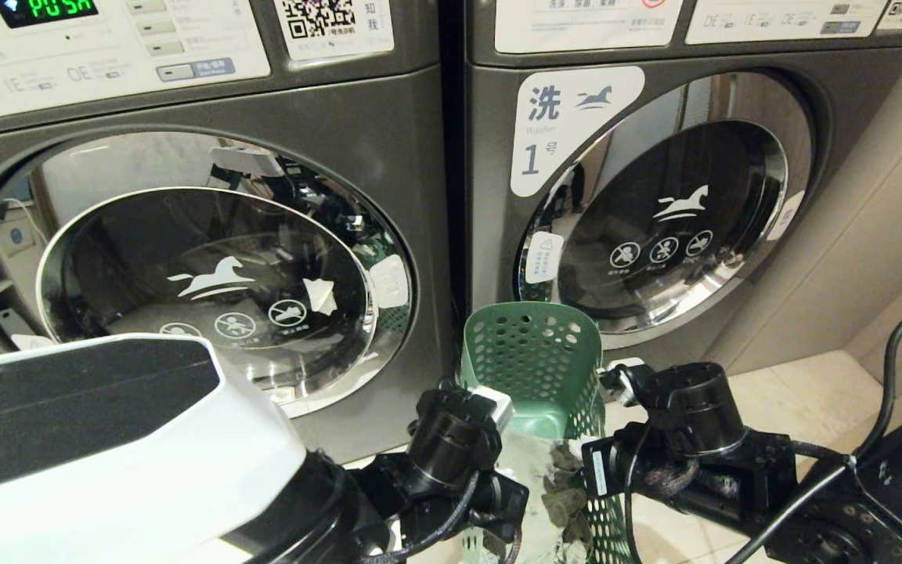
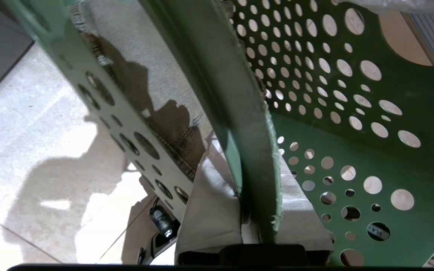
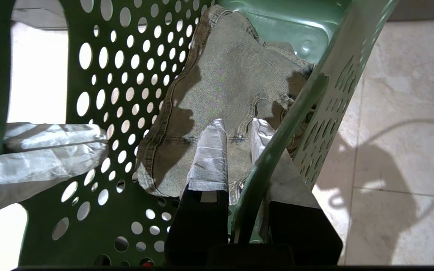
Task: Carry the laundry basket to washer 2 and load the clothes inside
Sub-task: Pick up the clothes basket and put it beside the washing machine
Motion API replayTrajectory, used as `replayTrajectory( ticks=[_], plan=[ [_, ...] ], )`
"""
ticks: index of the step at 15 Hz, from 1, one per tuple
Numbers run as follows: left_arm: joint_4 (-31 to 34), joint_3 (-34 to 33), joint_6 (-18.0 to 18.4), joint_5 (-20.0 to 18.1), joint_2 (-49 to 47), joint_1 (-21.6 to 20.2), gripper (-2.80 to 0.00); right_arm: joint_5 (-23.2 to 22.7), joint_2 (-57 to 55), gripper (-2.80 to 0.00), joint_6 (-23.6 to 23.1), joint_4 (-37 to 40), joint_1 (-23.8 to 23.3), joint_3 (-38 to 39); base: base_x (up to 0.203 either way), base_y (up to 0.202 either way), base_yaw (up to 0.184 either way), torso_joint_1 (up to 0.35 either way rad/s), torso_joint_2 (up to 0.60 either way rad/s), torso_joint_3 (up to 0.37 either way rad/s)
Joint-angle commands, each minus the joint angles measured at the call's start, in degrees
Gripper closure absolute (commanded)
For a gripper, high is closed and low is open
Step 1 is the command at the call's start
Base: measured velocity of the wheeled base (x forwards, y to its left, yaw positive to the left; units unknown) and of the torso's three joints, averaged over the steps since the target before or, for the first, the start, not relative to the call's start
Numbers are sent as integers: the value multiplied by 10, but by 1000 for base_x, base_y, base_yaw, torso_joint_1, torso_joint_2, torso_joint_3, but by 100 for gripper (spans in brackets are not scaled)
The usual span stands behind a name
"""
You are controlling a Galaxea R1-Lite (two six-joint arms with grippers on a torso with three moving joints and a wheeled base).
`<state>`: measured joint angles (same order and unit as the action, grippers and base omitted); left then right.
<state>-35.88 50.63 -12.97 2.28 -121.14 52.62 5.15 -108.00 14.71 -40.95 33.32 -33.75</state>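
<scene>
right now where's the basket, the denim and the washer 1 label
laundry basket (image 1: 533, 352), head view, perforated end wall
denim garment (image 3: 224, 86), right wrist view, middle of the fabric
washer 1 label (image 1: 557, 125), head view, white panel

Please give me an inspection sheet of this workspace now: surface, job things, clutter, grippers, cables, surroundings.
Surface: pale tiled floor.
Job's things: green laundry basket tilted before the washers; denim clothes inside.
Clutter: nothing seen.
Grippers: left gripper shut on one basket wall; right gripper shut on the opposite wall.
Cables: black cable looping at the right arm.
Surroundings: washer labelled 1, door closed; another washer left of it, door closed.
</scene>
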Motion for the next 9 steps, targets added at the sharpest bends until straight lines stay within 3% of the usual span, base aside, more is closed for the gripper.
replayTrajectory(
  ticks=[1,9],
  plan=[
    [-3,12,-2,2,-16,7,0,10,0,0,1,-7,-10,5,0,0,0,7,-2,-139],
    [-3,74,-6,3,-48,38,0,31,31,0,-2,-11,-50,27,0,0,0,1,0,-16]
  ],
)
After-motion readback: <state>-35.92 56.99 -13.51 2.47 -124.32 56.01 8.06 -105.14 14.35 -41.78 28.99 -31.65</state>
